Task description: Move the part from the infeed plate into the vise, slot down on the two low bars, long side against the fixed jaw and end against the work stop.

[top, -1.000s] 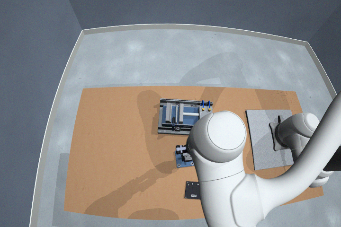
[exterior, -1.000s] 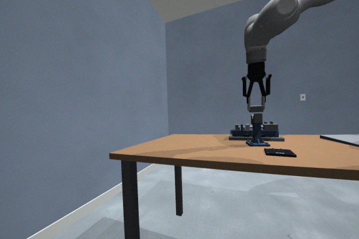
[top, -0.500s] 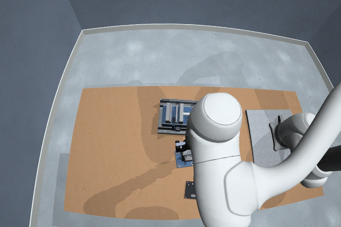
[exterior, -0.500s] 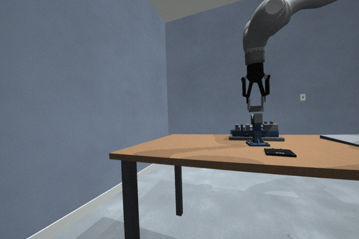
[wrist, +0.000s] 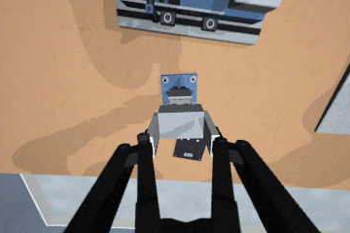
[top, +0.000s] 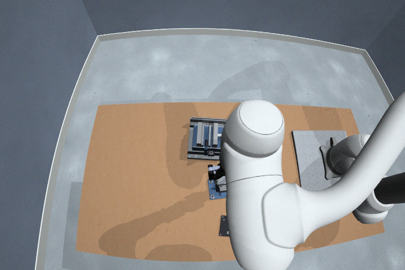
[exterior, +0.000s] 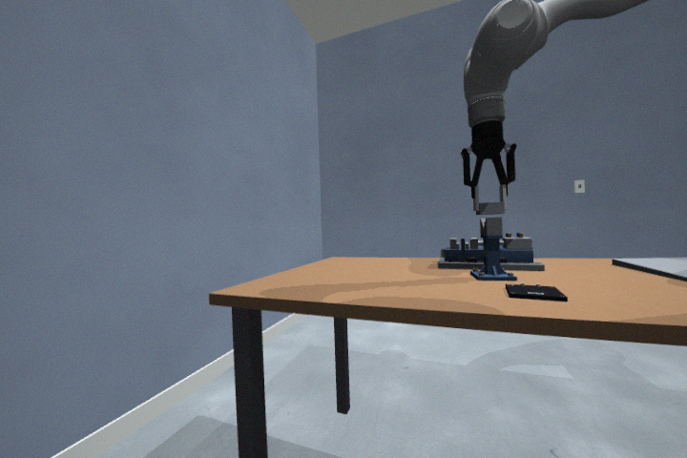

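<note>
On the table [exterior: 355,281], the vise [exterior: 490,254] stands at the back, near the middle, open and without the part. Just in front, the gripper [exterior: 489,207] pinches the grey part [wrist: 180,123] in the air above the V-block [exterior: 491,254], likely the regrasp step; next, lower it squarely into the vee.
</note>
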`<state>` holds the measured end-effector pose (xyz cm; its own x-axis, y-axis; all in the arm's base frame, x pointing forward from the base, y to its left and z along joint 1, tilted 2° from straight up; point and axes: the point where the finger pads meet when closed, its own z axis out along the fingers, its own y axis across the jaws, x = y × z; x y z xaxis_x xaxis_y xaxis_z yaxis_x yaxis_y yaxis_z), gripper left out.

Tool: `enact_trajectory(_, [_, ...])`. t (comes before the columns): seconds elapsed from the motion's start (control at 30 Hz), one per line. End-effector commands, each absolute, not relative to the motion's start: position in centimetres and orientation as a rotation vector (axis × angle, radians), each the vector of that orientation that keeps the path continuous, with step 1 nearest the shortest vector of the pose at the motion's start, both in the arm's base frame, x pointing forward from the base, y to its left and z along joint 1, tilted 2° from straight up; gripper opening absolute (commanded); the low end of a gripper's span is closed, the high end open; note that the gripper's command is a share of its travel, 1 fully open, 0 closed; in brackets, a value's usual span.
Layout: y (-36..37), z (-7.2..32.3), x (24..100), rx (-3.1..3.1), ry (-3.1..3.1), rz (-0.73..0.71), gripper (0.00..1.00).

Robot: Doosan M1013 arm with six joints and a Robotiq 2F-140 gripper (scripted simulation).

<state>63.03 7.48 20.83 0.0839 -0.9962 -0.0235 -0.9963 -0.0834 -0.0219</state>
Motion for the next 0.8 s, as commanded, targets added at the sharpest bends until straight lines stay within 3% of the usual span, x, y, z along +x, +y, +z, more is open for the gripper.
enact_trajectory(0.0, [7.47,20.84,63.03,-2.288,2.104,0.005,0.0])
enact_trajectory(0.77, [7.46,20.85,63.04,-2.286,2.102,0.011,0.0])
